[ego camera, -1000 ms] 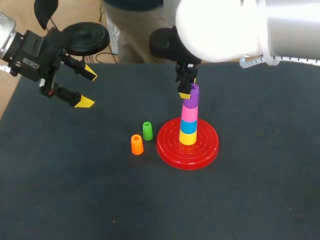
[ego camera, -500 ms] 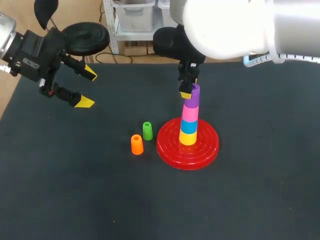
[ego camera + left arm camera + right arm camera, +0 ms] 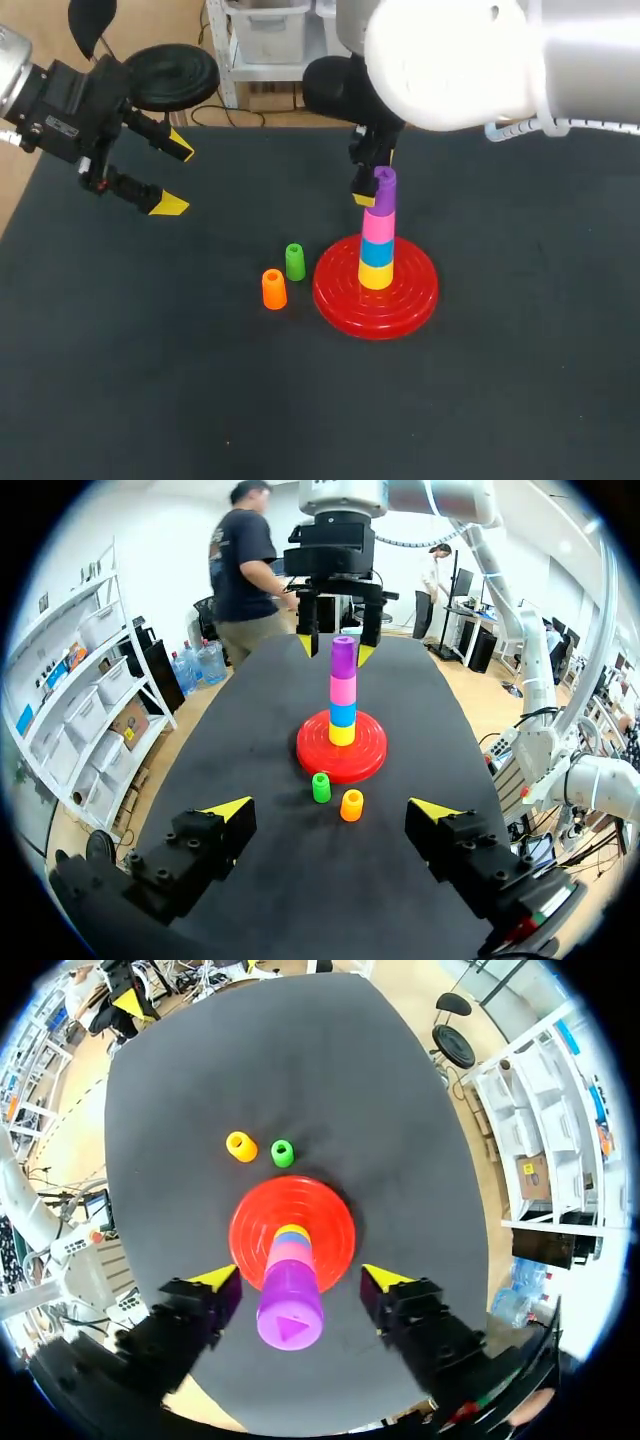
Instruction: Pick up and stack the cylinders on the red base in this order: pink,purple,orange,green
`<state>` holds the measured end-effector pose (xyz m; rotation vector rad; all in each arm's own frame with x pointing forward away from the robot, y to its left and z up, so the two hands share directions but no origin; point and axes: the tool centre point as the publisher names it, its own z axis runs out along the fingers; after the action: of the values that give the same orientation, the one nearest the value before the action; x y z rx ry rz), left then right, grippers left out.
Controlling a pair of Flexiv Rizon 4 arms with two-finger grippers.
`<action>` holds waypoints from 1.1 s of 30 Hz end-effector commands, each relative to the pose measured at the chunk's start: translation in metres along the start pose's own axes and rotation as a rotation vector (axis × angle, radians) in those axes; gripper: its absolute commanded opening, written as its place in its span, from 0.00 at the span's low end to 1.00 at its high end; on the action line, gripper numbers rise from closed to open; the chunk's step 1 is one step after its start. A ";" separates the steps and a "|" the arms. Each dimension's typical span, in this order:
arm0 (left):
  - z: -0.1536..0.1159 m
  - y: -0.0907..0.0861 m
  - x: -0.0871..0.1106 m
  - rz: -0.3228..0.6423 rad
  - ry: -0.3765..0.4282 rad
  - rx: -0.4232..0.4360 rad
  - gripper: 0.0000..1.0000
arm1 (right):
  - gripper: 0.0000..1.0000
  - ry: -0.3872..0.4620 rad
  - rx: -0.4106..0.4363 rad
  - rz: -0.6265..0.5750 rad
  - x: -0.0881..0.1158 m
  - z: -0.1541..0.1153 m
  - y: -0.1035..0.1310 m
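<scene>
The red base (image 3: 412, 298) carries a stack of yellow, blue, pink (image 3: 378, 226) and, topmost, the purple cylinder (image 3: 383, 190). My right gripper (image 3: 374, 178) hangs over the stack, open. In the right wrist view its fingers stand apart on either side of the purple cylinder (image 3: 290, 1305) with a gap on each side. The orange cylinder (image 3: 273, 289) and the green cylinder (image 3: 295, 261) stand upright on the table just left of the base. My left gripper (image 3: 175, 178) hovers open and empty at the far left; in its wrist view the stack (image 3: 343, 695) lies well ahead of it.
Dark table mat (image 3: 150, 380) stretches wide to the front and to the right of the base. The green (image 3: 321, 787) and orange (image 3: 351, 804) cylinders stand close together between my left gripper and the base (image 3: 318, 756).
My right gripper's fingers have spread and let go of the purple cylinder, which stays on top of the stack. The left arm has not moved.
</scene>
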<state>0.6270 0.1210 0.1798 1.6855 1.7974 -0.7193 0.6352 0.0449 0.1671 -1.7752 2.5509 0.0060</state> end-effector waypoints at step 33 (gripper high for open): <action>0.000 -0.001 0.000 0.001 0.000 -0.003 1.00 | 1.00 -0.022 0.059 -0.260 -0.078 -0.007 0.022</action>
<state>0.6270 0.1210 0.1798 1.6855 1.7974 -0.7193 0.6438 0.1227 0.1797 -2.0510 2.2640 -0.0538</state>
